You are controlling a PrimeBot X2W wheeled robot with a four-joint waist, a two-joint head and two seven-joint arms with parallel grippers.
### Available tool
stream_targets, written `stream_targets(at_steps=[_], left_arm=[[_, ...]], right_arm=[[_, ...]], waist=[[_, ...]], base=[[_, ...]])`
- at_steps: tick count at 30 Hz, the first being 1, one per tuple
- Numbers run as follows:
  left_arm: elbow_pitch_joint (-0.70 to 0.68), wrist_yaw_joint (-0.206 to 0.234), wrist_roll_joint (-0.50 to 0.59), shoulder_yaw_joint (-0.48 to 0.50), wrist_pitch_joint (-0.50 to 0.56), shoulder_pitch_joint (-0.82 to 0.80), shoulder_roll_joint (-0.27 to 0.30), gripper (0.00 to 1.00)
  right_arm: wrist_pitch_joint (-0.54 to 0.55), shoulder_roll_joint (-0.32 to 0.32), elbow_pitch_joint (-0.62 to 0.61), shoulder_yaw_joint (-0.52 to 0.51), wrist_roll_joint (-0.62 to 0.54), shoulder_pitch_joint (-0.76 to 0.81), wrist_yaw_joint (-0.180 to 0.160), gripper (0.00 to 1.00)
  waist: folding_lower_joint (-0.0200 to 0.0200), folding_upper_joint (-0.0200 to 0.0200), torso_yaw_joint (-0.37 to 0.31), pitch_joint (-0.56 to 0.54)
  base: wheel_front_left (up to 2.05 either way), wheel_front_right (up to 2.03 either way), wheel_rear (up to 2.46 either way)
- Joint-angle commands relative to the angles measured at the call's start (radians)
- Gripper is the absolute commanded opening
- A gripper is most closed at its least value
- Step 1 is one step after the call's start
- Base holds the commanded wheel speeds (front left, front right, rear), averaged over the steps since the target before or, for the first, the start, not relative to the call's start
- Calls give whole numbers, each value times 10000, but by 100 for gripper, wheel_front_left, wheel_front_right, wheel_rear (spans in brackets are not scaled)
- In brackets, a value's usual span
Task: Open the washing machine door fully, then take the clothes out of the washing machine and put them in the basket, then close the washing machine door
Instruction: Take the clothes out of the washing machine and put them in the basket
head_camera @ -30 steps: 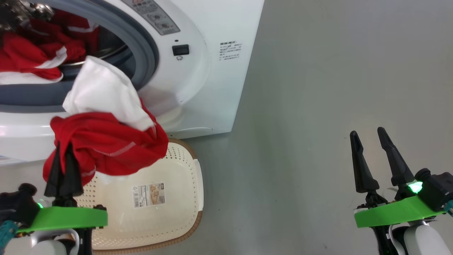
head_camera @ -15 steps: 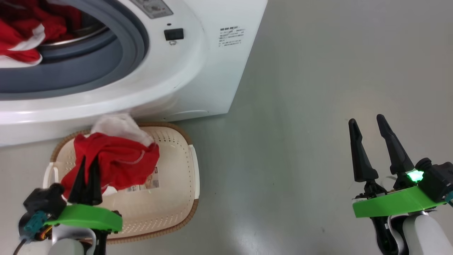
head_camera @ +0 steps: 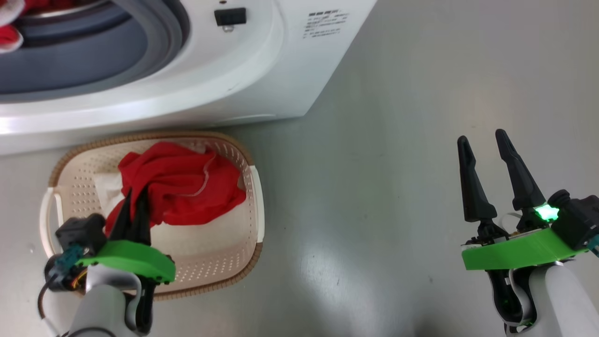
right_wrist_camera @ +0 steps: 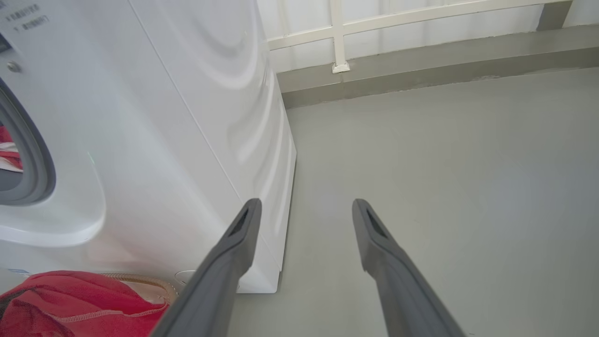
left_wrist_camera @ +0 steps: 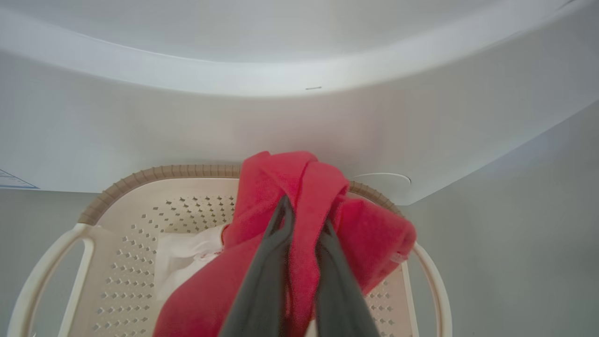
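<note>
The left gripper (head_camera: 135, 194) clamps a fold of a red garment (head_camera: 182, 187) over the cream basket (head_camera: 255, 201), which stands on the grey floor (head_camera: 398, 164) just in front of the washing machine (head_camera: 262, 70). In the left wrist view the two dark fingers of the left gripper (left_wrist_camera: 304, 213) stand nearly together with a band of the red garment (left_wrist_camera: 365, 234) pinched between them. The bunched cloth rises past the far rim of the basket (left_wrist_camera: 140, 175) and hides part of it.

From the head view the garment lies spread across the basket's middle and covers much of its bottom. Whether it rests fully there or hangs partly from the fingers cannot be told. A pale piece (head_camera: 105, 187) shows beside and partly beneath the red, most of it covered; it appears in the left wrist view too (left_wrist_camera: 187, 252).

The machine is cut off at the top edge of the head view. Its grey gasket (head_camera: 154, 47) shows only in part, with a scrap of red and white cloth (head_camera: 9, 35) at the corner inside the opening. A small printed label (head_camera: 327, 23) is too small to read.

The right gripper (head_camera: 481, 136) hangs well apart over bare floor, its fingers spread wide and holding nothing. In its own wrist view the right gripper (right_wrist_camera: 305, 203) frames the machine's side and floor, with the red garment (right_wrist_camera: 70, 299) cut off at the lower left.
</note>
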Motion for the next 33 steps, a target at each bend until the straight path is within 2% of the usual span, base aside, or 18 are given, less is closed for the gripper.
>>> stream_targets(at_steps=[1, 11, 22, 24, 25, 27, 28, 30, 33], left_arm=[[-42, -54, 93, 188, -49, 33, 174, 0], [1533, -54, -80, -259, -49, -879, 263, 0], [2343, -54, -353, -456, -49, -1289, 393, 1], [2383, -54, -385, -458, -49, -1287, 405, 12], [2399, -54, -397, -458, -49, -1280, 406, 25], [2382, -54, -407, -424, -49, -1254, 409, 66], [2377, -54, -409, -411, -49, -1238, 408, 80], [2374, -54, -406, -416, -49, -1187, 399, 100], [2349, -54, -436, -394, -49, -1111, 392, 100]], right_arm=[[-65, -41, -170, 243, -24, -18, 2, 100], [-65, -73, -22, 504, -84, -203, 2, 100], [-65, -114, -92, 553, -123, -235, 2, 100], [-65, -115, -87, 547, -122, -221, 2, 100], [-65, -117, -82, 546, -120, -216, 2, 100], [-65, -124, -67, 540, -116, -203, 2, 100], [-65, -127, -60, 543, -115, -200, 2, 100], [-65, -136, -41, 559, -116, -184, 2, 100], [-65, -143, -8, 568, -115, -149, 2, 100]], waist=[[0, 0, 55, 283], [0, 0, 76, 823], [0, 0, 43, 966], [0, 0, 45, 932], [0, 0, 49, 904], [0, 0, 63, 838], [0, 0, 65, 815], [0, 0, 76, 715], [0, 0, 91, 543]], base=[[0, 0, 0], [0, 0, 0], [0, 0, 0], [0, 0, 0], [0, 0, 0], [0, 0, 0], [0, 0, 0], [0, 0, 0], [0, 0, 0]])
